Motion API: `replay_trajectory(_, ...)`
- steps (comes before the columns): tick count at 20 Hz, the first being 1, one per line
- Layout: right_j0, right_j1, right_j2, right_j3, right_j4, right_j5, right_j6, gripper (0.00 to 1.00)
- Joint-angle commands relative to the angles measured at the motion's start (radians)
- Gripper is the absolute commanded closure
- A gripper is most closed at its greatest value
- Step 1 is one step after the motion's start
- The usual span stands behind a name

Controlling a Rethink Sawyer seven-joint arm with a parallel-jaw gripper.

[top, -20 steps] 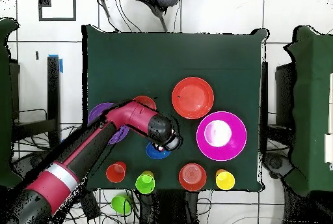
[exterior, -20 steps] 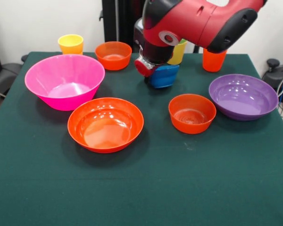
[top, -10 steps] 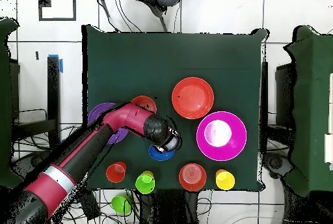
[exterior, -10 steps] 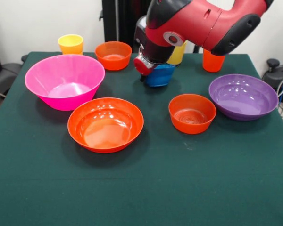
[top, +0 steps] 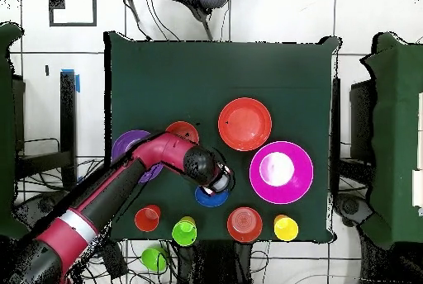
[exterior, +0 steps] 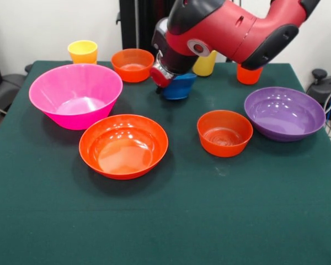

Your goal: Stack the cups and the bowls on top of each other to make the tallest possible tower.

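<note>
Front view: small blue bowl [exterior: 177, 88] is held in the gripper [exterior: 164, 83], whose opening cannot be told.

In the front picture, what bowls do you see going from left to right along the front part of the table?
Big pink bowl → wide orange bowl → small orange bowl → purple bowl.

Near table [exterior: 165, 232] half bare — bowls [exterior: 123, 145], cups [exterior: 83, 51] crowd beyond
</note>
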Motion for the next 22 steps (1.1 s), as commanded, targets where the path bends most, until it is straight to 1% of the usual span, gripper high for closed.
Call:
replay_trajectory(1, 0.008, 0.088, 0.119, -0.117, 0.038, 0.090, 0.157, 1.00)
replay_trajectory(4, 0.008, 0.092, 0.114, -0.119, 0.042, 0.087, 0.153, 1.00)
replay_trajectory(5, 0.008, 0.094, 0.110, -0.120, 0.045, 0.084, 0.149, 0.00)
replay_trajectory(22, 0.007, 0.098, 0.101, -0.120, 0.068, 0.082, 0.129, 0.00)
